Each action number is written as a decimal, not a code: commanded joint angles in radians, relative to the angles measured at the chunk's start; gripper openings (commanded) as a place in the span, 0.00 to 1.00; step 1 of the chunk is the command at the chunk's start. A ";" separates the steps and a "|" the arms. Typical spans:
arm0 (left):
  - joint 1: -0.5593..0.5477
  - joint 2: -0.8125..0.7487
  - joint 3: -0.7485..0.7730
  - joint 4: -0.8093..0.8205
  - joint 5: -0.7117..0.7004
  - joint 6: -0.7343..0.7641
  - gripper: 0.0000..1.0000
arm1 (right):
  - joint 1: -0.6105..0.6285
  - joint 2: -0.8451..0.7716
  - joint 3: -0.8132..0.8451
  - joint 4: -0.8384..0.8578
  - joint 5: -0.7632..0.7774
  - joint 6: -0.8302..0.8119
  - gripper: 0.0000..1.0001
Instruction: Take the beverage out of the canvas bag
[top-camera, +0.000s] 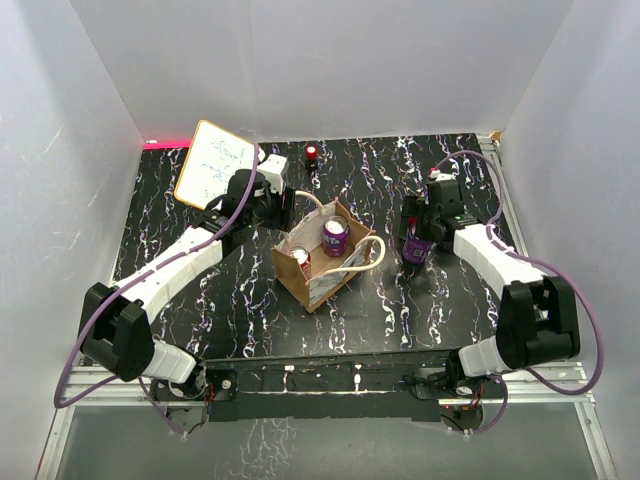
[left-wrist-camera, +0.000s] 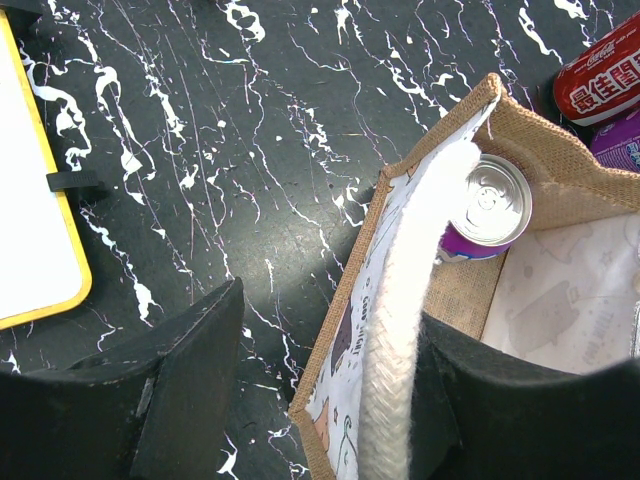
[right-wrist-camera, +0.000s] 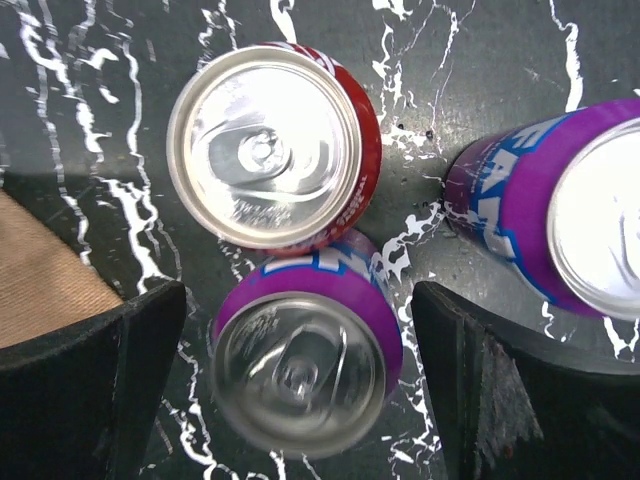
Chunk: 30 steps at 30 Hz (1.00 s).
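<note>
The tan canvas bag (top-camera: 322, 272) stands open mid-table with its cream handles (top-camera: 372, 252) hanging loose. A purple can (top-camera: 335, 237) and a red-sided can (top-camera: 301, 258) stand inside it. My left gripper (top-camera: 272, 198) is open at the bag's back left. In the left wrist view, the left gripper (left-wrist-camera: 330, 400) straddles the bag wall (left-wrist-camera: 350, 300) and a handle (left-wrist-camera: 410, 330), with the purple can (left-wrist-camera: 487, 205) beyond. My right gripper (top-camera: 418, 238) is open, to the right of the bag. In the right wrist view it (right-wrist-camera: 300, 380) stands either side of an upright purple can (right-wrist-camera: 305, 350) on the table, with a gap at each finger.
A red can (right-wrist-camera: 275, 145) and another purple can (right-wrist-camera: 560, 220) stand close to the right gripper's can. A small black object with a red top (top-camera: 312, 154) stands at the back. A yellow-framed whiteboard (top-camera: 213, 163) lies at the back left, next to the left arm.
</note>
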 joint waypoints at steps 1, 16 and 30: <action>-0.002 -0.022 0.039 -0.002 -0.001 0.008 0.54 | -0.003 -0.133 0.024 -0.014 -0.027 0.010 1.00; -0.001 -0.023 0.041 -0.003 0.011 0.001 0.54 | -0.003 -0.462 -0.100 -0.078 -0.158 0.084 1.00; -0.002 -0.023 0.039 -0.001 0.020 -0.004 0.54 | 0.028 -0.335 0.221 -0.109 -0.388 0.125 0.99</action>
